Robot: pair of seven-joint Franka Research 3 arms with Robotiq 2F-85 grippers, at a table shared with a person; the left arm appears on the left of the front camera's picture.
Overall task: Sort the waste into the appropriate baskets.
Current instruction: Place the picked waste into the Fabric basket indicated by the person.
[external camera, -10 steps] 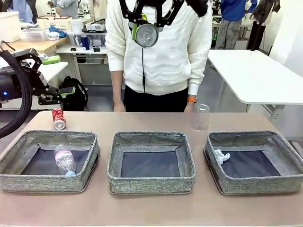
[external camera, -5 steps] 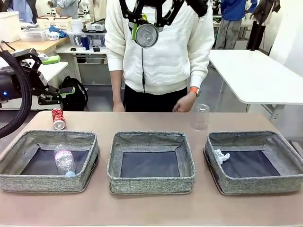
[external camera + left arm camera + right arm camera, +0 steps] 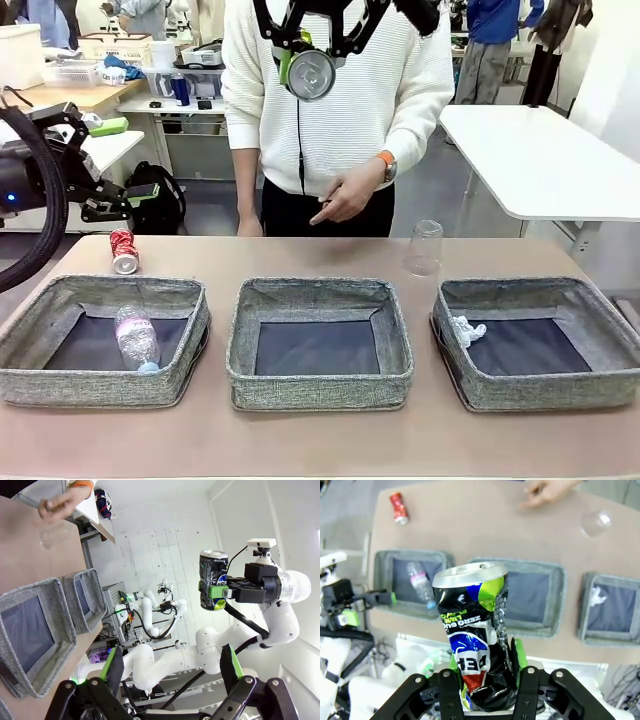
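The right gripper [image 3: 485, 667] is clenched on the dark multicoloured crushed can [image 3: 472, 625], holding it on its side, high above the table [image 3: 320, 440]. The left gripper [image 3: 171, 667] hangs with its jaws spread wide and nothing between them, off the table's left end. Below, the red crushed can [image 3: 123, 251] lies behind the left basket [image 3: 100, 385], which holds the clear plastic bottle [image 3: 136, 340]. The middle basket [image 3: 320, 390] shows a bare bottom, the crumpled white paper ball [image 3: 466, 330] sits in the right basket [image 3: 540, 390], and the clear plastic cup [image 3: 423, 248] stands upside down near the person's hand [image 3: 345, 200].
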